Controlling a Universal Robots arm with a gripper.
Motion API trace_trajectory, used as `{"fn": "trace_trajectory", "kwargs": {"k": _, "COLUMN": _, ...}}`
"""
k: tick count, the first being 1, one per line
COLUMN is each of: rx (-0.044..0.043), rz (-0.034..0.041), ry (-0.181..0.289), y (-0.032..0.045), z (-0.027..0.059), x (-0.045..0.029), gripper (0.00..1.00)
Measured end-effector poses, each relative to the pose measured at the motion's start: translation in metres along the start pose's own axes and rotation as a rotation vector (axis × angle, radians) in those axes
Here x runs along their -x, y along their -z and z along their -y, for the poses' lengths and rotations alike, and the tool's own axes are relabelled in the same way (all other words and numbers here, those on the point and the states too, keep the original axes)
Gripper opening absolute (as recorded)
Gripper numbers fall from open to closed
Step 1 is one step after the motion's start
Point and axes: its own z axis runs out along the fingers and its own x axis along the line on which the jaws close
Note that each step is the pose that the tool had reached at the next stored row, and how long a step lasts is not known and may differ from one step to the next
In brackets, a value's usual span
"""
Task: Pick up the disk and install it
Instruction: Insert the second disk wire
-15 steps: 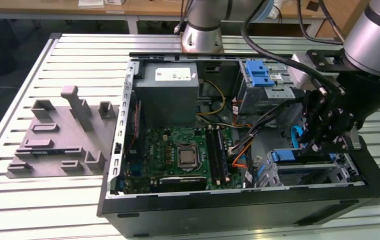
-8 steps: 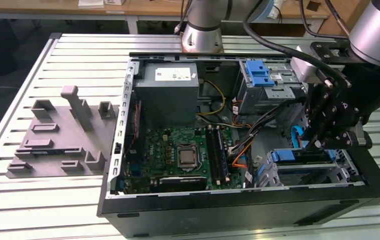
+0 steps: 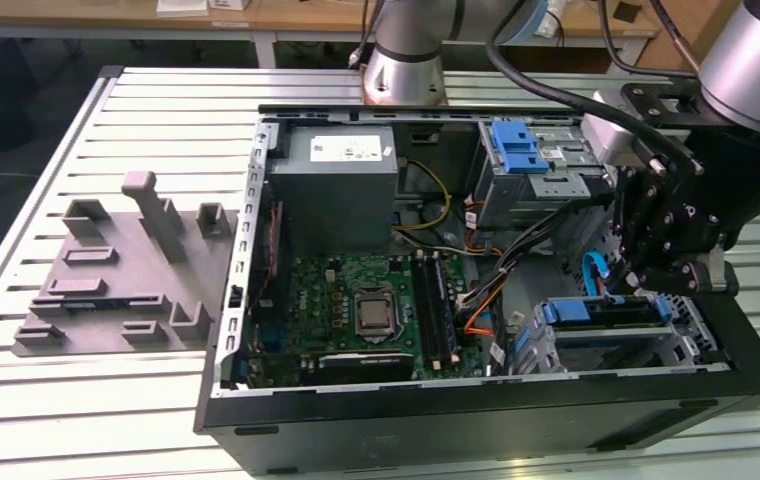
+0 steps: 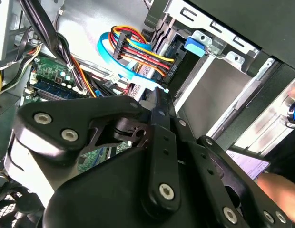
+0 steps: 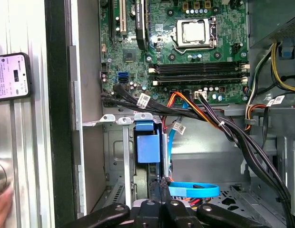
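Note:
The disk [image 3: 603,312] sits in the metal drive cage at the exterior view's lower right corner of the open computer case [image 3: 487,390], with only its blue carrier frame showing. The blue end of the disk [image 5: 147,145] stands in the bay slot in the first wrist view, and the disk [image 4: 195,45] also shows as a blue tab in the second wrist view. My gripper [image 3: 667,285] hangs just above and to the right of it. In both wrist views its black fingers [image 5: 162,190] are pressed together with nothing between them, close to the carrier's edge.
A light blue flat cable [image 5: 192,190] loops beside the fingertips. Bundled wires [image 5: 223,128] cross above the bay. A second cage with a blue latch [image 3: 520,150] stands further back. A grey moulded fixture [image 3: 113,270] lies at the exterior view's left. A phone [image 5: 12,76] and a hand [image 5: 2,204] are outside the case.

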Motion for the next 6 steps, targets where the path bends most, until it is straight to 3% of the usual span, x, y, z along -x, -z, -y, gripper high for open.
{"fn": "trace_trajectory", "kwargs": {"k": 6, "rx": 0.0000, "rz": 0.0000, "ry": 0.000, "y": 0.0009, "z": 0.0000, "x": 0.0000, "gripper": 0.11}}
